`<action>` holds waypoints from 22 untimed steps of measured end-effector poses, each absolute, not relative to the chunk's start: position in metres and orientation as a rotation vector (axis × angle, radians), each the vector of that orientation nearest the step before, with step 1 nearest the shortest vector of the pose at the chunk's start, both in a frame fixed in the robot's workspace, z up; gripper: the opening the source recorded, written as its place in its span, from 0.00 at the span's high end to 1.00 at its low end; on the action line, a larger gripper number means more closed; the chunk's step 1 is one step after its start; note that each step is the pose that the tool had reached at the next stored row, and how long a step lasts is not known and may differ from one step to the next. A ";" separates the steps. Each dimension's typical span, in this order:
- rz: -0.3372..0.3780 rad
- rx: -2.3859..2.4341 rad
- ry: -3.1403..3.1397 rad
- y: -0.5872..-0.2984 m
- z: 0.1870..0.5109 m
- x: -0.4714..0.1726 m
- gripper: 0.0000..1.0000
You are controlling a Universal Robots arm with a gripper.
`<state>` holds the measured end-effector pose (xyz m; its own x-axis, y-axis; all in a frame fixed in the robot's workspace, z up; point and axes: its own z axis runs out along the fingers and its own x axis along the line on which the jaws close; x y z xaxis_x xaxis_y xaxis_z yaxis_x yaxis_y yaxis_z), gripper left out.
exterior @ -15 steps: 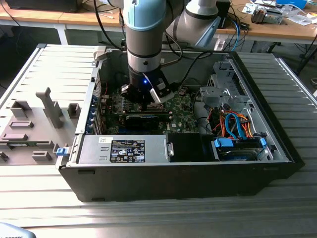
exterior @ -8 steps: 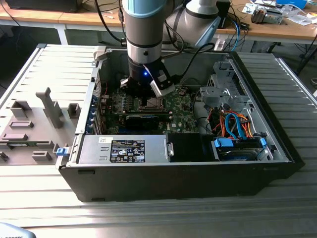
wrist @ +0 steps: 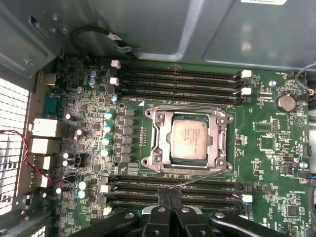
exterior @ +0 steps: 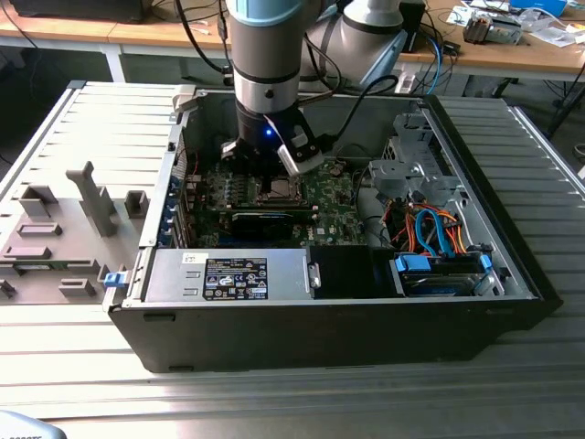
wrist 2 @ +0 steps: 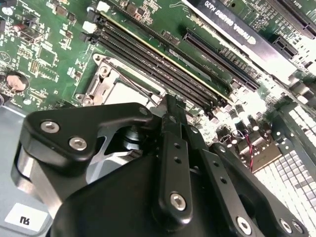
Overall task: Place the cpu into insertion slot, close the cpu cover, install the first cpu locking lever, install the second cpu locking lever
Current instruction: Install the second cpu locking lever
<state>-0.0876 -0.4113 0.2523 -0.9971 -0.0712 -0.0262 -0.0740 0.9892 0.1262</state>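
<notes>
The silvery cpu (wrist: 190, 139) lies seated in the insertion slot (wrist: 224, 148) on the green motherboard (wrist: 276, 148). The cpu cover (wrist: 160, 143), a silver frame, lies flat around it. A thin wire locking lever (wrist: 207, 177) slants up off the socket's near side, and its free end reaches my fingertips. My gripper (wrist: 170, 195) is shut, hovering just beside the socket over the memory slots. In the second wrist view the shut gripper (wrist 2: 170, 103) stands next to the socket (wrist 2: 121, 91). In the exterior view the gripper (exterior: 267, 176) sits low inside the case, right at the socket (exterior: 276, 190).
Black memory slots (wrist: 177, 81) flank the socket on two sides. A graphics card (exterior: 265, 219) lies across the board. The case walls (exterior: 164, 210) close in around me, with a drive cage and coloured cables (exterior: 430, 219) at the exterior view's right and a power supply (exterior: 228, 274) in front.
</notes>
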 end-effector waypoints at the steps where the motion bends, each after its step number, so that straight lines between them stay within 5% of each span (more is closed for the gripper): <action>1: 0.199 -0.114 3.112 -0.411 0.251 -0.088 0.89; 22: 0.192 -0.114 3.111 -0.410 0.220 -0.094 0.89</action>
